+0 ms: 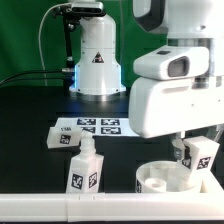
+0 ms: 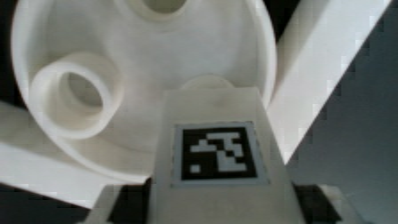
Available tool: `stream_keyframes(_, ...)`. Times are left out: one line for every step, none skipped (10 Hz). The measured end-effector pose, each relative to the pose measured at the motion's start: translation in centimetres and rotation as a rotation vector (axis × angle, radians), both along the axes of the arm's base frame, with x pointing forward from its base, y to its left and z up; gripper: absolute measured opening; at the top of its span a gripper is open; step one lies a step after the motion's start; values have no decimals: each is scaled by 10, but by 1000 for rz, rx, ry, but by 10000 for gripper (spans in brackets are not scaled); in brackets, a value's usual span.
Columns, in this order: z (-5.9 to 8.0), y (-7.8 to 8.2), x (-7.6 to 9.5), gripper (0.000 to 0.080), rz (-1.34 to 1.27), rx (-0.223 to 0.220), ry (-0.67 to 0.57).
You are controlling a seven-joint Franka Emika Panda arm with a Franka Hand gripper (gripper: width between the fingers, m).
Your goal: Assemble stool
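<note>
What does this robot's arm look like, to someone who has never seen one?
The arm is glossy white, built of chunky rounded shells with silver joints and a dark oval panel. Its base has a glowing blue ring and a black triangle sticker; a black cable runs beside it. The gripper has dark fingers.

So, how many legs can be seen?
3: one leg lying beside the marker board, one upright near it, one in the pincer by the seat; more may be hidden.

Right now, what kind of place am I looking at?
Likely a robotics lab bench: a robot arm on a black table, a marker board, and a tagged stool leg in the gripper.
</note>
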State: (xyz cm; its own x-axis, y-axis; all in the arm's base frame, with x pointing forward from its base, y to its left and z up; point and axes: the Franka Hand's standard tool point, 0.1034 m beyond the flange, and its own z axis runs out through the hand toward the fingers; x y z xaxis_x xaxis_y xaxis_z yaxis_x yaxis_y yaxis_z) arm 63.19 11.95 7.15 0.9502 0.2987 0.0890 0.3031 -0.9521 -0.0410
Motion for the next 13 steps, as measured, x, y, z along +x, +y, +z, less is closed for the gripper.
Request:
stream_keyframes(0, -1, 0, 334, -80, 4, 6)
stream_keyframes(-1, -1, 0, 334, -136, 9, 10)
stream_keyframes(-1, -1, 0, 334, -199, 16, 14)
stream_keyframes(-2, -3, -2, 334, -361, 38, 22)
stream_keyframes(-3, -3, -3, 334, -488, 48, 19)
stream_keyframes(-4, -6, -2, 334, -646, 94, 6)
stream_keyframes(-3, -8, -2, 334, -745, 135, 2)
stream_keyframes(-3, -8, -3, 334, -778, 134, 9)
stream_keyframes(-3, -8, -3, 334, -824, 140, 14)
stream_keyframes(-3, -9, -3, 335, -902, 152, 25)
stream_keyframes(-3, -9, -3, 335, -984, 166, 34)
stream_keyframes(-4, -8, -5, 335, -1186, 199, 54)
stream_keyframes(-5, -5, -6, 335, -1403, 239, 71)
